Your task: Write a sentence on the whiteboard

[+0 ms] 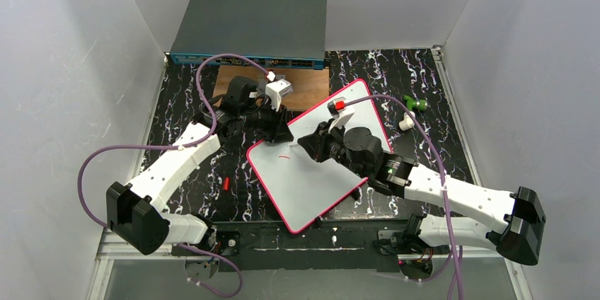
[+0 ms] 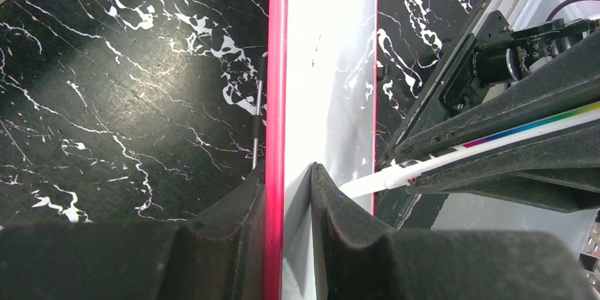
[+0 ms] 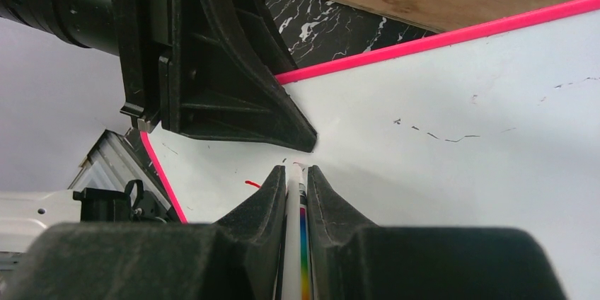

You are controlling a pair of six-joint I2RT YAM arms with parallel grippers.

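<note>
The whiteboard (image 1: 332, 180), white with a pink-red rim, is held up askew over the table's middle. A short red stroke (image 1: 283, 156) is on it near its upper left edge. My left gripper (image 1: 283, 134) is shut on that edge. In the left wrist view its jaws (image 2: 286, 169) clamp the rim (image 2: 274, 66) from both sides. My right gripper (image 1: 309, 146) is shut on a white marker with a rainbow stripe (image 3: 294, 201). The marker tip is at the board surface (image 3: 460, 102), right of the red stroke (image 3: 252, 184). The marker also shows in the left wrist view (image 2: 495, 141).
A grey network switch box (image 1: 251, 27) stands at the back, with a brown wooden board (image 1: 311, 88) in front of it. A green piece (image 1: 414, 104) and a white cap (image 1: 406, 123) lie right of the whiteboard. A small red object (image 1: 226, 184) lies to its left.
</note>
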